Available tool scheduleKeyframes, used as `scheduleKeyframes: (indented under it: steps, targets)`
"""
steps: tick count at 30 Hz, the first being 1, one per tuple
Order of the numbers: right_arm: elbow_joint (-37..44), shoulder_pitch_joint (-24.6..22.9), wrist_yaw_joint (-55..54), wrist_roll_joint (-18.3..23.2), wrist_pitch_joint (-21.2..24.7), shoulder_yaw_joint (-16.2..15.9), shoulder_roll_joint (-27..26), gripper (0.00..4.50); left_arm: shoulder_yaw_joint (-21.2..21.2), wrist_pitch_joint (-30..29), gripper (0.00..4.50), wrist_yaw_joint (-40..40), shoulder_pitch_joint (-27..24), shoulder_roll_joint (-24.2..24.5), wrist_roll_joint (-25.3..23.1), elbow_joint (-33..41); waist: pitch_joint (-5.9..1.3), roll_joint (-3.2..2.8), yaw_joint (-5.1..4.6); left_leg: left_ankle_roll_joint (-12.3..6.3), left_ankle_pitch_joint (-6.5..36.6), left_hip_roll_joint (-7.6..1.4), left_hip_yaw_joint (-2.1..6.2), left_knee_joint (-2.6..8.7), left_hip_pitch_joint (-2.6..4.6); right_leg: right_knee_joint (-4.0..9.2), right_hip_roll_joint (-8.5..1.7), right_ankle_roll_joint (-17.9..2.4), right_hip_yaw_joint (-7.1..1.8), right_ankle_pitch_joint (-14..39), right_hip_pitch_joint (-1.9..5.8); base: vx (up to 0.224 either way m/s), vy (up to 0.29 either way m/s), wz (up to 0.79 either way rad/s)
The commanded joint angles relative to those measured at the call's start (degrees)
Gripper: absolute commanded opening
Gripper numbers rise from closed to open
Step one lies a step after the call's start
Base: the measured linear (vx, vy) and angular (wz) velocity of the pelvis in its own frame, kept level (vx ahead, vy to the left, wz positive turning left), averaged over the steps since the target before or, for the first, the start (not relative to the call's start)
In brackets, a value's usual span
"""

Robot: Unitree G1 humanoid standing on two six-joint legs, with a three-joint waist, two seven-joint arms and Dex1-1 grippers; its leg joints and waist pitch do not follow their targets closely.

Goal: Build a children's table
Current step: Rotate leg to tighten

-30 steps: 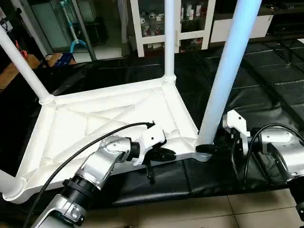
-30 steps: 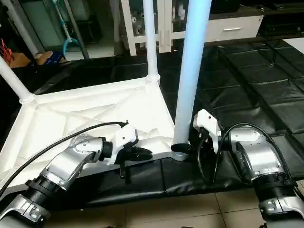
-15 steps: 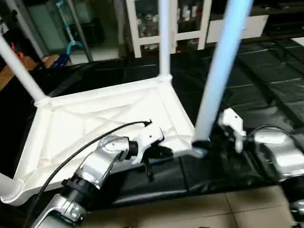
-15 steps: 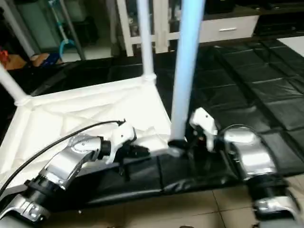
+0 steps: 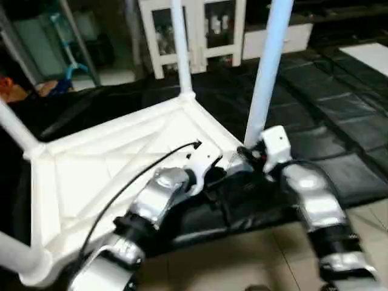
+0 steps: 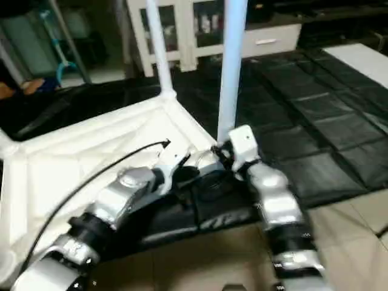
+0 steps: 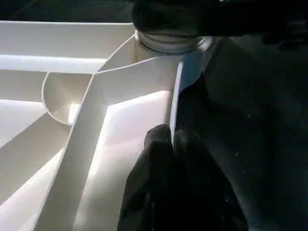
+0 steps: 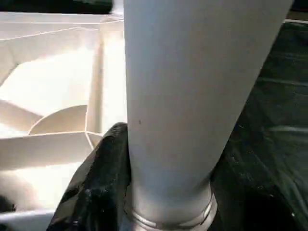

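The white tabletop lies underside up on the black mat, its ribs showing. Legs stand in the far corner socket, the left corner and the near left corner. A fourth leg rises from the near right corner socket. My right gripper is shut around that leg's base; one black finger wraps the tube. My left gripper is shut on the tabletop's rim just beside that corner.
A white glass-door cabinet and a white drawer unit stand behind the black mat. Tan floor tiles run along the mat's near edge. A blue-handled tool leans at the back left.
The whole picture has shifted and tilted, so the camera moved. Both grippers stay at the near right corner, and my right forearm now reaches up to the leg from nearer me.
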State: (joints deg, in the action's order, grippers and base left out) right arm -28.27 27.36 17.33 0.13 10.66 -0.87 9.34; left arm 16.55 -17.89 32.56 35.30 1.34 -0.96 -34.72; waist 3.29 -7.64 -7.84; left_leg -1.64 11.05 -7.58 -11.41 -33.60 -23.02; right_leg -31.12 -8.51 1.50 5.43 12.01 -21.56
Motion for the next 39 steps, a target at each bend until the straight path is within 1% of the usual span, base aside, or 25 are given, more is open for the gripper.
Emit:
scheduleKeyframes:
  steps: [1,2,4,6,7,8,9,10,11,12,13,14,15,16,17,18,19,20,21,23,25,28,31,34,39]
  targets:
    - [2.14,0.23,2.10,-0.12,-0.95,-4.57,-3.92,1.97,-2.59,-0.75,0.00,-6.36,1.08,-0.46,-0.66,-2.14,-2.36,1.36,-0.44,6.26,47.29,-4.14,3.27,7.28,2.52,3.89,0.06,-3.34,1.24,33.49,1.00,0.000,0.000,0.00]
    - [2.95,0.40,4.22,1.14,-1.82,-4.78,-5.13,1.97,-2.34,-0.40,0.00,-5.98,0.91,-0.53,-0.72,-2.45,-2.37,1.45,-0.13,6.47,47.14,-4.25,2.89,7.98,2.35,3.47,0.42,-3.25,1.32,33.17,1.26,0.000,0.000,0.00]
    - [3.91,0.45,6.14,1.89,-3.09,-5.02,-5.28,1.97,-1.85,0.23,0.00,-4.81,0.55,-0.11,-0.79,-2.35,-2.58,1.88,0.31,6.54,45.44,-3.89,2.04,7.74,3.17,4.04,0.60,-3.71,1.23,33.71,0.38,0.000,0.000,0.00]
    - [5.13,0.56,8.54,3.18,-4.07,-5.01,-4.51,2.32,-1.02,1.27,0.00,-2.58,-0.10,0.77,-1.00,-1.97,-2.45,2.14,-0.20,4.80,41.13,-2.83,2.47,4.47,4.69,7.31,-1.22,-2.49,1.97,39.48,-1.13,-0.061,-0.041,0.06]
    - [5.64,0.77,9.70,3.68,-4.45,-4.67,-3.59,2.53,-0.35,2.06,0.00,-0.55,-0.70,1.50,-1.10,-1.47,-1.86,2.00,-0.43,3.64,39.66,-2.65,2.71,3.75,4.48,9.03,-1.24,-0.24,3.86,42.82,-0.69,-0.072,-0.029,0.01]
    - [5.95,1.16,10.91,4.12,-4.79,-4.16,-2.40,2.66,0.40,2.64,0.00,1.83,-1.47,2.38,-1.13,-0.72,-0.93,0.67,-0.75,4.51,45.09,-4.58,3.30,8.78,-0.01,3.11,0.71,0.83,5.82,34.53,4.92,0.000,0.000,0.00]
    - [6.00,1.26,11.16,4.20,-4.86,-4.04,-2.13,2.69,0.57,2.75,0.00,2.36,-1.64,2.58,-1.13,-0.54,0.27,-0.63,2.97,7.98,54.83,-6.22,1.92,16.39,-6.98,-11.87,2.75,-1.96,4.14,23.25,10.83,-0.051,-0.014,-0.06]
    - [5.65,1.84,11.49,4.29,-5.13,-3.36,-1.09,2.75,1.11,2.88,0.00,4.03,-2.24,3.31,-1.03,0.19,-1.90,-0.41,8.06,9.58,50.46,-4.31,-2.90,15.35,-5.90,-10.56,4.69,-3.13,2.54,14.69,9.09,-0.051,-0.014,-0.06]
    - [5.36,2.28,11.85,4.45,-5.28,-2.88,-0.31,2.89,1.61,3.07,0.00,5.31,-2.68,3.89,-0.99,0.74,-5.91,4.74,3.82,9.24,24.63,-4.14,-0.22,5.00,2.60,-4.44,-1.94,1.02,-3.61,40.48,3.67,-0.001,-0.114,-0.02]
    - [4.86,3.11,12.80,4.76,-5.31,-1.91,1.09,3.01,2.31,3.16,0.00,7.47,-3.49,4.93,-0.82,1.80,-3.50,5.10,4.44,1.89,2.64,0.01,5.38,-7.17,1.83,5.71,-6.46,-1.35,-8.02,58.28,-1.31,0.051,-0.180,-0.05]
    - [4.34,4.07,14.57,5.30,-4.99,-0.97,2.91,3.10,2.98,3.32,0.00,9.68,-4.37,6.13,-0.64,3.01,-3.42,4.01,5.44,-0.12,-1.26,0.92,6.86,-7.00,-2.74,3.85,-5.36,-2.42,-8.94,51.56,3.47,0.051,-0.180,-0.05]
    - [4.34,4.07,14.57,5.30,-4.99,-0.97,2.91,3.14,2.98,3.32,0.00,9.68,-4.37,6.13,-0.64,3.01,-3.07,3.94,6.47,0.01,-2.67,-0.98,6.65,-2.96,-5.05,0.40,-2.50,-5.69,-5.26,31.29,5.37,0.084,-0.071,-0.19]
    - [4.02,4.52,15.84,5.28,-4.78,-0.84,4.16,3.21,3.42,3.45,0.00,11.07,-4.81,6.83,-0.48,3.69,-3.28,2.85,6.93,-0.59,-2.37,-2.06,6.66,-0.81,-3.58,-1.03,-0.47,-8.33,-4.09,20.27,4.32,0.119,0.007,-0.06]
    - [3.82,4.78,16.63,5.23,-4.67,-0.84,4.96,3.33,3.71,3.57,0.00,11.94,-5.06,7.27,-0.40,4.09,-4.05,1.60,6.65,-1.43,-3.68,-3.01,6.42,-0.32,-1.04,-1.79,0.34,-10.76,-3.35,10.22,3.42,0.111,0.012,-0.02]
    - [3.00,5.34,19.63,4.77,-4.57,-1.00,7.58,3.44,4.08,4.21,0.00,13.72,-5.63,8.29,-0.24,4.92,-5.36,0.69,5.13,-11.93,-19.22,-7.34,9.16,-0.71,3.38,-5.64,1.30,-14.16,-3.77,-14.30,1.19,0.021,0.014,0.19]
    - [3.00,5.34,19.63,4.77,-4.57,-1.00,7.58,3.52,4.08,4.21,0.00,13.72,-5.63,8.29,-0.24,4.92,-5.71,-0.21,5.53,-14.93,-23.74,-7.28,9.12,-1.28,3.24,-6.08,0.61,-14.56,-3.87,-17.40,1.47,0.000,0.000,0.00]
    - [2.85,5.39,21.94,4.56,-4.70,-1.28,9.53,3.52,4.17,4.42,0.00,15.00,-5.94,8.82,0.04,5.46,-5.31,0.64,6.13,-17.81,-24.42,-6.46,7.92,-1.71,2.18,-5.20,-0.49,-15.01,-4.34,-20.27,1.46,0.000,0.000,0.00]
    - [3.09,5.14,24.43,4.66,-4.67,-1.73,11.10,3.52,4.43,4.85,0.00,16.08,-6.08,9.23,0.13,5.79,-5.07,1.84,7.05,-16.03,-16.52,-3.93,5.73,-1.66,-0.24,-4.10,-1.23,-15.70,-4.47,-23.31,3.38,0.000,0.000,0.00]
    - [3.09,5.14,24.43,4.66,-4.67,-1.73,11.10,3.52,4.43,4.85,0.00,16.08,-6.08,9.23,0.13,5.79,-5.12,2.17,7.44,-14.39,-12.28,-3.19,5.16,-1.55,-0.83,-3.91,-1.25,-15.41,-4.37,-24.17,4.08,0.000,0.000,0.00]
    - [4.03,3.96,30.06,5.21,-4.50,-2.90,13.90,3.52,5.00,5.66,0.00,18.16,-6.47,9.85,0.01,6.66,-5.02,1.85,7.75,-11.29,-3.12,-4.02,5.17,-0.32,-0.55,-3.68,-0.44,-15.91,-3.46,-18.75,4.25,0.000,0.000,0.00]
    - [4.96,3.16,32.74,5.76,-4.26,-3.48,15.11,3.52,5.24,5.86,0.00,18.96,-6.61,10.05,0.12,7.09,-4.90,1.45,7.65,-11.87,-1.04,-5.29,5.59,0.17,0.16,-3.61,-0.12,-17.09,-3.31,-13.64,3.65,0.000,0.000,0.00]
    - [7.24,1.15,39.07,7.39,-3.37,-4.49,18.42,3.52,6.27,6.57,0.00,21.24,-6.86,10.85,0.59,8.26,-4.64,1.45,7.72,-12.59,0.71,-5.41,5.34,0.36,0.10,-3.20,-0.40,-18.07,-3.50,-9.98,3.56,0.000,0.000,0.00]
    - [9.85,-0.86,45.04,10.22,-1.90,-4.36,21.76,3.52,7.88,7.68,0.00,24.73,-6.83,11.81,0.41,8.82,-4.38,1.34,8.30,-10.89,5.68,-5.64,4.84,0.99,0.51,-2.42,-0.58,-18.31,-3.78,-5.19,3.28,0.000,0.000,0.00]
    - [10.04,-1.70,48.09,11.04,-1.89,-4.04,23.45,3.52,8.51,8.27,0.00,26.44,-6.56,12.05,0.20,8.65,-4.07,1.22,8.07,-6.81,11.59,-5.76,4.28,1.94,0.75,-1.80,-0.46,-17.77,-3.65,0.87,3.42,0.000,0.000,0.00]
    - [8.35,-1.97,51.67,10.98,-2.85,-4.49,25.57,3.52,9.12,9.13,0.00,28.08,-5.63,12.25,-0.13,7.85,-4.29,1.23,8.17,-5.51,11.29,-5.74,3.88,2.12,0.83,-1.57,-0.56,-17.08,-3.74,-0.12,3.17,0.000,0.000,0.00]
